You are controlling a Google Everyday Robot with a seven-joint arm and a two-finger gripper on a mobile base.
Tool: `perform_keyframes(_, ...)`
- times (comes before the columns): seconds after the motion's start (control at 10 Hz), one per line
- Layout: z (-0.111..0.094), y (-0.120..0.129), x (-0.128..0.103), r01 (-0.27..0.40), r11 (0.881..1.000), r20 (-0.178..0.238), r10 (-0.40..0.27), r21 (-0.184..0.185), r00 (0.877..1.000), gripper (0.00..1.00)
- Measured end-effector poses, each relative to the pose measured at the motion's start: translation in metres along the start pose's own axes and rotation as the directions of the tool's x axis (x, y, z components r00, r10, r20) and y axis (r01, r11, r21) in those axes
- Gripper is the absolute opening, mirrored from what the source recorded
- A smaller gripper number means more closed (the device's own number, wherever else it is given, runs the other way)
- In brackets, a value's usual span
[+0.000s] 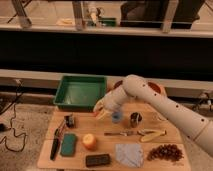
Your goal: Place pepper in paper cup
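Pepper (96,111) was pinched in the shut tool (99,111), a slim orange-red tip poking out on its far side from the arm, hanging above the surface (50,150) just off the near edge of the green bin (80,92). That looked like the carry step, with the lift done and the drop not yet made. I couldn't pick out the paper cup anywhere around the tool, only a small blue cup (116,118) right beside it and a dark cup (135,119) beyond, so the next move called for finding it and lining up over its rim.
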Motion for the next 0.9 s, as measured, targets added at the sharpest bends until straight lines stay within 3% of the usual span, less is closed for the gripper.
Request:
perform_keyframes(0.7,-0.001,-0.001,0.0,0.002,1.0,0.006,-0.002,0.01,1.0,0.07)
perform_keyframes(0.9,-0.017,-0.013,0.0,0.001,0.997,0.026,-0.003,0.082,1.0,0.07)
